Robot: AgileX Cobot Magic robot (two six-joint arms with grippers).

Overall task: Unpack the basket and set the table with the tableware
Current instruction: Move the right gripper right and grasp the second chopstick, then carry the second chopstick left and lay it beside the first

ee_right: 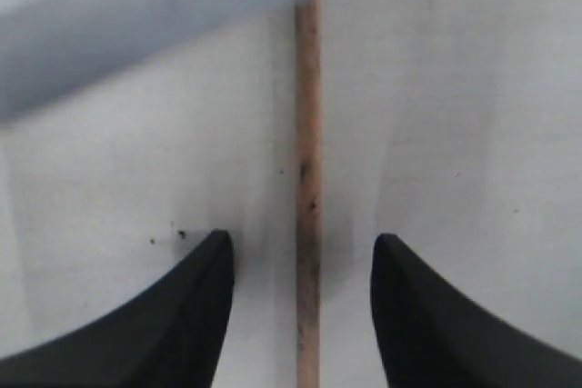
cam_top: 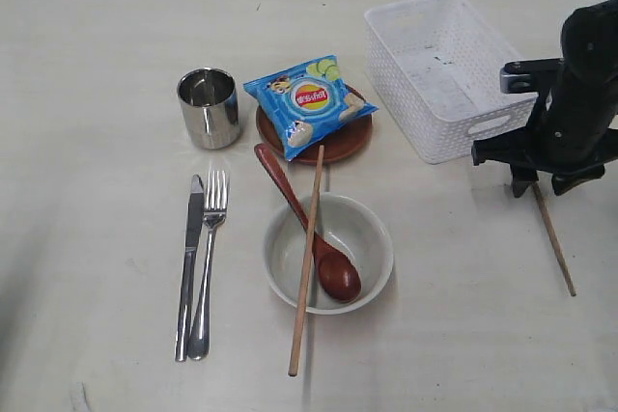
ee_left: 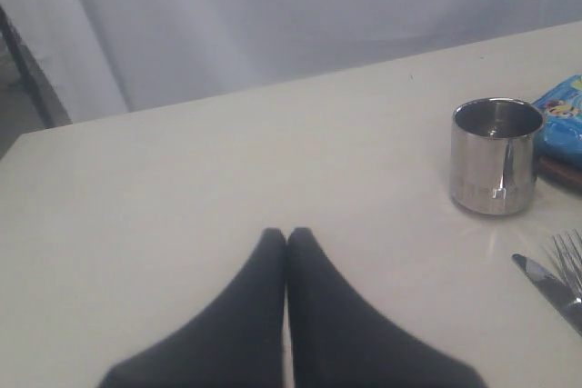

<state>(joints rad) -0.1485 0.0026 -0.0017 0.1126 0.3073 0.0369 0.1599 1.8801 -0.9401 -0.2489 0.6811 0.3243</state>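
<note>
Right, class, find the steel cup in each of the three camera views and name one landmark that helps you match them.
Exterior view: the steel cup stands left of the blue chip bag.
Left wrist view: the cup stands next to the chip bag's edge.
Right wrist view: not in it.
Shared landmark: the chip bag, seen in the exterior and left wrist views.

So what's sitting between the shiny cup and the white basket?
The reddish-brown plate, with a blue chip bag lying on it, sits between the steel cup and the basket. The exterior view shows this.
</note>
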